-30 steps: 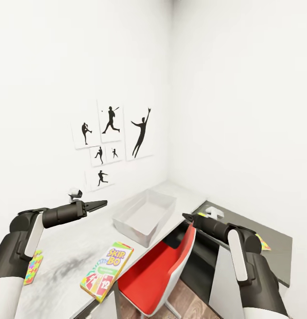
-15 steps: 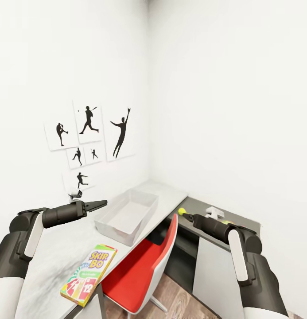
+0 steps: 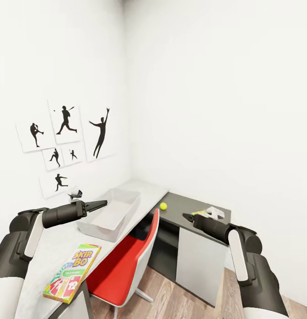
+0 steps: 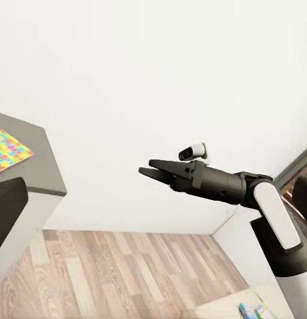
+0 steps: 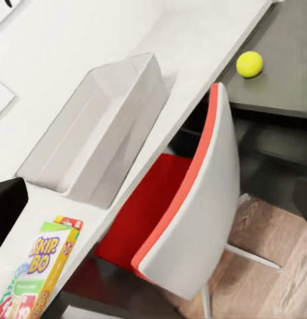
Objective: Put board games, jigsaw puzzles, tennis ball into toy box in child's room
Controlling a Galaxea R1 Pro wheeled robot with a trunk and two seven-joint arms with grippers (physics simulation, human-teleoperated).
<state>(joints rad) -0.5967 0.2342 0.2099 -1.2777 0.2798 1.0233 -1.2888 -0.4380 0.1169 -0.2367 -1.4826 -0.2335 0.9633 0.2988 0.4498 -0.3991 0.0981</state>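
Both arms hang out front at about the same height, nothing in either. The left pincer (image 3: 99, 204) is open, its fingers wide apart, over the table (image 3: 60, 241), w/ the toy box (image 3: 110, 215) just ahead of it and a bit to its right; the box looks bare inside. A Skip-Bo board game (image 3: 72, 272) lies flat near the table edge, below and behind that pincer, well short of the box. The right pincer (image 3: 187, 217) hangs over the dark grey side unit (image 3: 188, 212); in the left wrist view its fingers (image 4: 161, 169) sit open, with a clear gap between the tips. The tennis ball (image 3: 163, 206) is on that dark unit, near its end by the table, ahead and to the left of the right pincer, not touching it. One jigsaw puzzle (image 4: 10, 149) lies flat on the dark top too; a bit of its coloured edge peeks out just beyond the right pincer. The small white thing right by it is the right arm's own wrist camera. A red and white chair (image 3: 126, 261) is tucked under the table betw. the two arms. Black silhouette wall pictures (image 3: 64, 137) are up on the wall beyond the left pincer.
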